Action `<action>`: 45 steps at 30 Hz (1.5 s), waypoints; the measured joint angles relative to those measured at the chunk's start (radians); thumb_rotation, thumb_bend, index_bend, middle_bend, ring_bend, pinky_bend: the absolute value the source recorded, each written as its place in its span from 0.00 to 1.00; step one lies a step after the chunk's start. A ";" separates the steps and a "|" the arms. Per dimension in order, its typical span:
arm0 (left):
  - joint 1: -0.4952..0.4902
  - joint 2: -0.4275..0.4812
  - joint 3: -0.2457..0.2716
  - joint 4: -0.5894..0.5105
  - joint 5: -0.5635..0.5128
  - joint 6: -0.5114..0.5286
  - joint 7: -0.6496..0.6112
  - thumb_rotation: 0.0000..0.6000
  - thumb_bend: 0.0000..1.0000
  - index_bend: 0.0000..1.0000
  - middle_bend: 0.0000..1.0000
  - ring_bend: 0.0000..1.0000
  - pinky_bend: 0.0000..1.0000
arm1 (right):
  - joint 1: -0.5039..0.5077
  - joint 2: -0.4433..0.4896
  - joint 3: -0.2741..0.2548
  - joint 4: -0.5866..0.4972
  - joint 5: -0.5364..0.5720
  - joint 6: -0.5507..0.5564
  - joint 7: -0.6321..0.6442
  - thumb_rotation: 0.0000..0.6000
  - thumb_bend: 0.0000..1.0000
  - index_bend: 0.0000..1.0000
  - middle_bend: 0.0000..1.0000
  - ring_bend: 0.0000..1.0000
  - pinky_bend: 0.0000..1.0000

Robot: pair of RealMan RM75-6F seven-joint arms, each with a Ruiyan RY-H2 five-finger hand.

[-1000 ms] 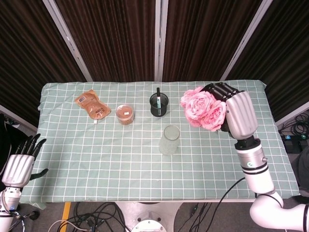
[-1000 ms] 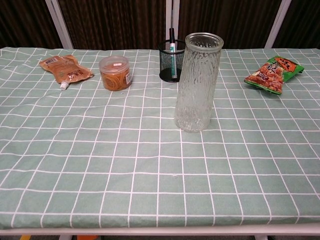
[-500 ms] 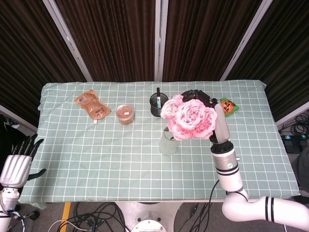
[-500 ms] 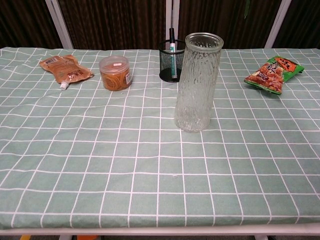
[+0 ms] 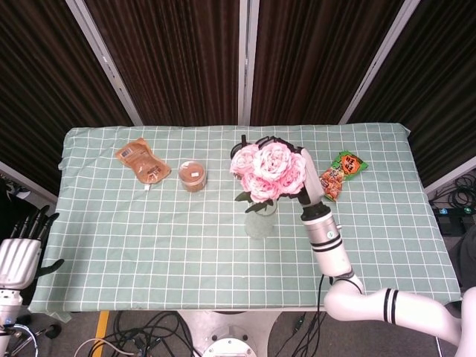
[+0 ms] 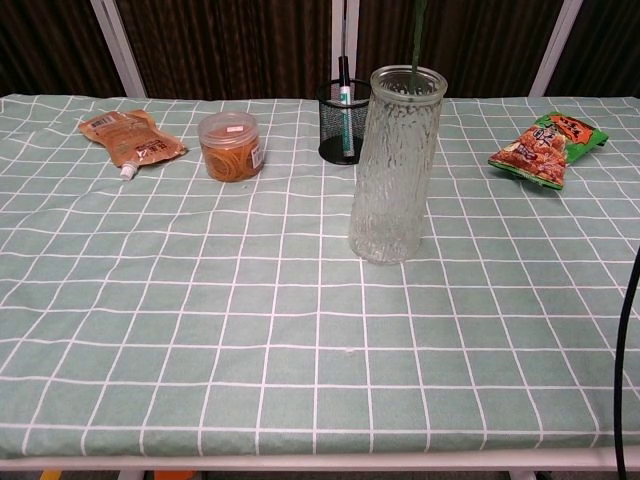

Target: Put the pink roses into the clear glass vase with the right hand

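Observation:
The pink roses (image 5: 266,169) hang as a bunch directly over the clear glass vase (image 5: 260,219), hiding its mouth in the head view. My right hand (image 5: 303,175) grips them from the right side, its dark fingers wrapped behind the blooms. In the chest view the vase (image 6: 394,165) stands upright mid-table, and a green stem (image 6: 417,35) comes down from the top edge to its rim. How far the stem reaches inside is unclear. My left hand (image 5: 20,253) hangs off the table's left edge, fingers spread, holding nothing.
A black mesh pen cup (image 6: 343,122) stands just behind the vase. A jar of rubber bands (image 6: 231,146) and a brown pouch (image 6: 130,137) lie to the back left. A red-and-green snack bag (image 6: 545,148) lies at the right.
My right hand has carried the roses leftward from the table's right side to a spot above the vase. A stem now shows at the vase rim in the chest view. The left hand shifted slightly.

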 measured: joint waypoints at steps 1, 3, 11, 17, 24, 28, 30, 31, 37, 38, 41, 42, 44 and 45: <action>-0.001 -0.002 0.000 0.004 0.002 0.000 -0.002 1.00 0.00 0.11 0.00 0.00 0.12 | 0.002 -0.004 -0.002 0.007 -0.004 -0.003 0.003 1.00 0.21 0.51 0.45 0.40 0.56; -0.002 -0.004 0.001 0.009 0.004 0.000 -0.005 1.00 0.00 0.11 0.00 0.00 0.12 | 0.006 -0.014 -0.007 0.024 -0.011 -0.010 0.012 1.00 0.21 0.51 0.45 0.40 0.56; 0.003 -0.007 0.003 0.020 0.002 0.000 -0.022 1.00 0.00 0.11 0.00 0.00 0.12 | 0.002 -0.037 -0.047 0.080 -0.024 -0.041 0.045 1.00 0.18 0.51 0.45 0.39 0.56; 0.003 -0.009 0.004 0.022 0.001 -0.002 -0.021 1.00 0.00 0.11 0.00 0.00 0.12 | -0.015 -0.041 -0.079 0.124 -0.025 -0.066 0.067 1.00 0.13 0.51 0.44 0.38 0.56; 0.003 -0.017 0.006 0.031 -0.009 -0.017 -0.016 1.00 0.00 0.11 0.00 0.00 0.12 | -0.030 -0.025 -0.115 0.181 -0.044 -0.111 0.125 1.00 0.04 0.44 0.39 0.32 0.51; 0.004 -0.016 0.006 0.028 -0.006 -0.011 -0.014 1.00 0.00 0.11 0.00 0.00 0.12 | -0.033 0.000 -0.135 0.192 -0.073 -0.137 0.165 1.00 0.00 0.32 0.33 0.23 0.41; 0.005 -0.014 0.006 0.025 -0.004 -0.009 -0.014 1.00 0.00 0.11 0.00 0.00 0.12 | -0.035 0.017 -0.146 0.190 -0.094 -0.147 0.191 1.00 0.00 0.21 0.27 0.16 0.32; 0.005 -0.013 0.006 0.024 -0.003 -0.009 -0.014 1.00 0.00 0.11 0.00 0.00 0.12 | -0.036 0.026 -0.152 0.188 -0.103 -0.152 0.204 1.00 0.00 0.15 0.24 0.12 0.27; 0.006 -0.010 0.011 0.011 -0.002 -0.014 -0.013 1.00 0.00 0.11 0.00 0.00 0.12 | -0.039 0.123 -0.194 0.167 -0.155 -0.208 0.273 1.00 0.00 0.00 0.00 0.00 0.01; 0.005 -0.010 0.011 0.010 -0.001 -0.014 -0.012 1.00 0.00 0.11 0.00 0.00 0.12 | -0.041 0.138 -0.199 0.162 -0.155 -0.215 0.277 1.00 0.00 0.00 0.00 0.00 0.01; 0.005 -0.010 0.011 0.006 0.002 -0.013 -0.010 1.00 0.00 0.11 0.00 0.00 0.12 | -0.053 0.184 -0.213 0.147 -0.152 -0.230 0.274 1.00 0.00 0.00 0.00 0.00 0.00; 0.004 -0.010 0.011 0.006 0.003 -0.014 -0.009 1.00 0.00 0.11 0.00 0.00 0.12 | -0.060 0.205 -0.219 0.140 -0.152 -0.234 0.269 1.00 0.00 0.00 0.00 0.00 0.00; 0.002 -0.010 0.011 0.004 0.003 -0.015 -0.007 1.00 0.00 0.11 0.00 0.00 0.12 | -0.070 0.240 -0.229 0.129 -0.152 -0.240 0.260 1.00 0.00 0.00 0.00 0.00 0.00; 0.002 -0.010 0.011 0.004 0.004 -0.016 -0.006 1.00 0.00 0.11 0.00 0.00 0.12 | -0.078 0.266 -0.237 0.121 -0.153 -0.244 0.252 1.00 0.00 0.00 0.00 0.00 0.00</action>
